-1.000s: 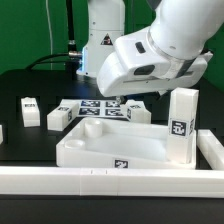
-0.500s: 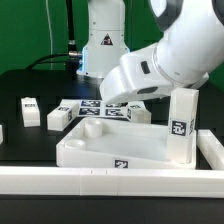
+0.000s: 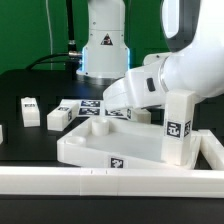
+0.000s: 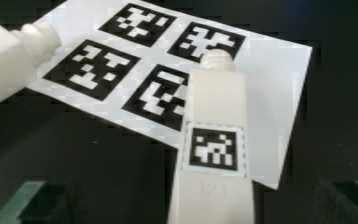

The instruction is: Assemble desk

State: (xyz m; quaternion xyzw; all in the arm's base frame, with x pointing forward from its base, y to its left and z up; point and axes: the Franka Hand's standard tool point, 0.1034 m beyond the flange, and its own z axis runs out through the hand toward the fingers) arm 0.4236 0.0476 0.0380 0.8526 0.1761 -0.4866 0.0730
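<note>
- Where the exterior view is nearest, a long white rail (image 3: pixel 100 178) crosses the black counter (image 3: pixel 20 145).
- Just behind it lies the desk slab (image 3: pixel 110 150), rim up, with one upright leg (image 3: pixel 178 128) at its end on the exterior view's right.
- Farther back, loose legs (image 3: pixel 28 110) lie beside the marker board (image 3: pixel 92 106).
- Over that board the claw (image 4: pixel 190 200) hangs spread wide and empty, with a tagged leg (image 4: pixel 220 120) lying below the gap.

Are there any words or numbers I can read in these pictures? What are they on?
No words or numbers anywhere.
Marker board: four black-and-white square patterns, no letters.
Loose leg: one such pattern, no letters.
Desk slab and upright leg: one pattern on the slab, two on the leg, too small to make out.
</note>
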